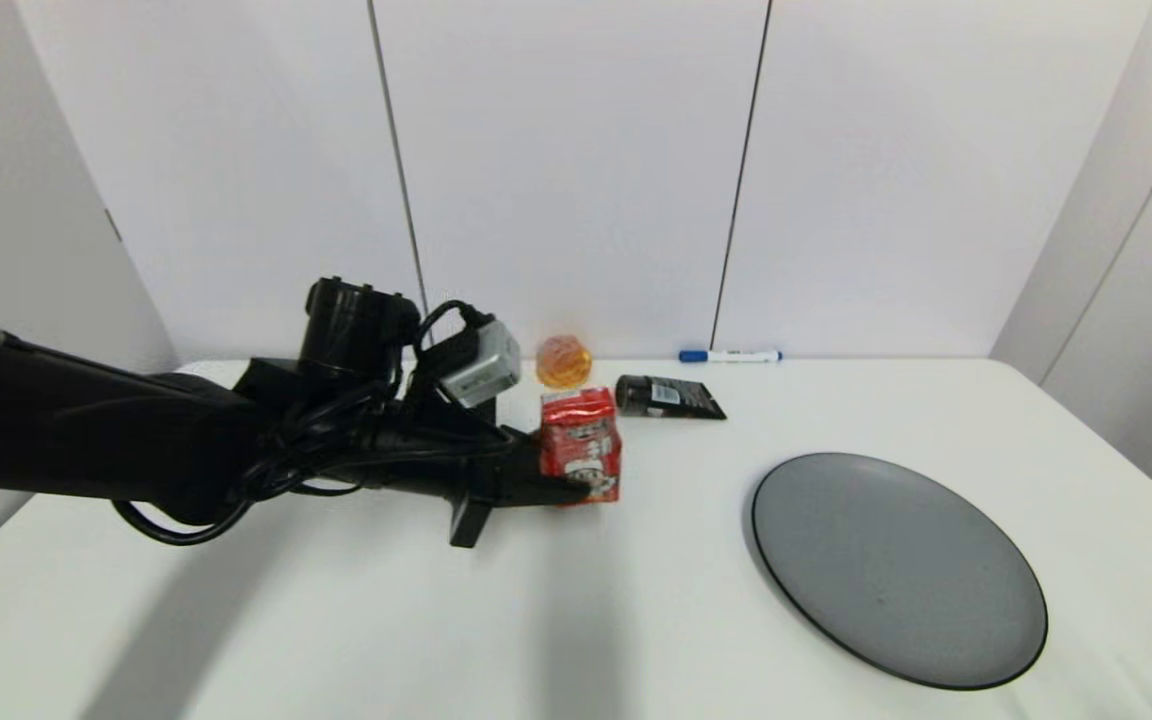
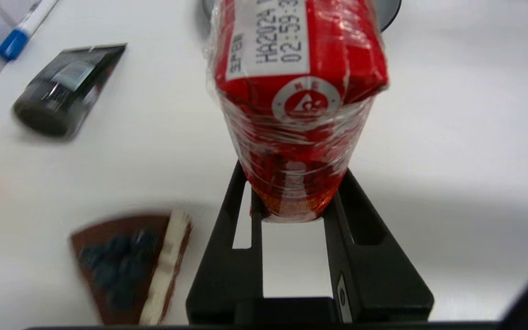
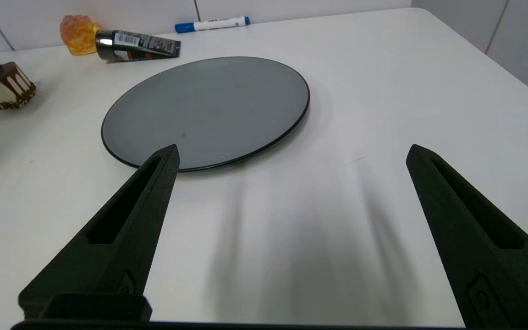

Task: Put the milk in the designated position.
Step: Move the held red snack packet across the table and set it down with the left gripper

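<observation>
— Desk: What sat nearest the lens?

— Operator: My left tool (image 2: 294,201), clamped on the milk (image 2: 298,91) low on its narrow sides, the carton lifted off the counter (image 1: 556,620) near the cake slice (image 2: 131,266). I judged it light, stiff-walled, its plastic wrap slippery; a low hold might tip it.

— Desk: The right tool (image 3: 291,156)?

— Operator: Parked, fingers apart, beside the grey plate (image 3: 209,105).

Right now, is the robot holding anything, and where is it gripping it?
Yes: the left gripper clamps the red milk carton by its lower end, one finger on each side. The right gripper is open and empty.
</observation>
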Controlling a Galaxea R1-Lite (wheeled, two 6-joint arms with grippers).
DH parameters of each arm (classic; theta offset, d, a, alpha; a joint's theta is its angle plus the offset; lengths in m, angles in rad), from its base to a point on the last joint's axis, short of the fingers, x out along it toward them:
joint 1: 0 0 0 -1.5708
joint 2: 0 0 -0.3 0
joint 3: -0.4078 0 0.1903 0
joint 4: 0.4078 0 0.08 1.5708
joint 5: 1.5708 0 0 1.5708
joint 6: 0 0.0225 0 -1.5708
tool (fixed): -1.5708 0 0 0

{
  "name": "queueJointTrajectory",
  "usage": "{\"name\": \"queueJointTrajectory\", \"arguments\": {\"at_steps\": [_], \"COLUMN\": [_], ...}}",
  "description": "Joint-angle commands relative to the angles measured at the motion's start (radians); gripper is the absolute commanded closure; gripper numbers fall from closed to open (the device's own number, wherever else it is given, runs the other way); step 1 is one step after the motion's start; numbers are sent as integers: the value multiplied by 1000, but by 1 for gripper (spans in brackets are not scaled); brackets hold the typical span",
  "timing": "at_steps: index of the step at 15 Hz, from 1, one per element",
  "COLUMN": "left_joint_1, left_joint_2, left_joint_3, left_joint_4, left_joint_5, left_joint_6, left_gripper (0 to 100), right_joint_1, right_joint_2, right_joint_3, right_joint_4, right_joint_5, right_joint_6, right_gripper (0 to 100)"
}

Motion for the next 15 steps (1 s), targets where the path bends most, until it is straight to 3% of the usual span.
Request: {"name": "queueJointTrajectory", "arguments": {"at_steps": [1,9,15], "left_joint_1": [-126,-212,-211], "left_joint_2": [145,366,412], "left_joint_3": [-129,-177,-162], "left_joint_4": [-16,-309,-332], "left_joint_5": [63,175,175], "left_joint_6": [-39,-172,-178], "left_gripper": [100,100,100], "right_joint_1": [0,0,0], "right_joint_2": [2,0,2], "right_joint_3": [0,0,0], "right_joint_4": [0,0,0], "right_joint_5": [0,0,0], "right_joint_6": [0,0,0], "right_gripper": [0,0,0]}}
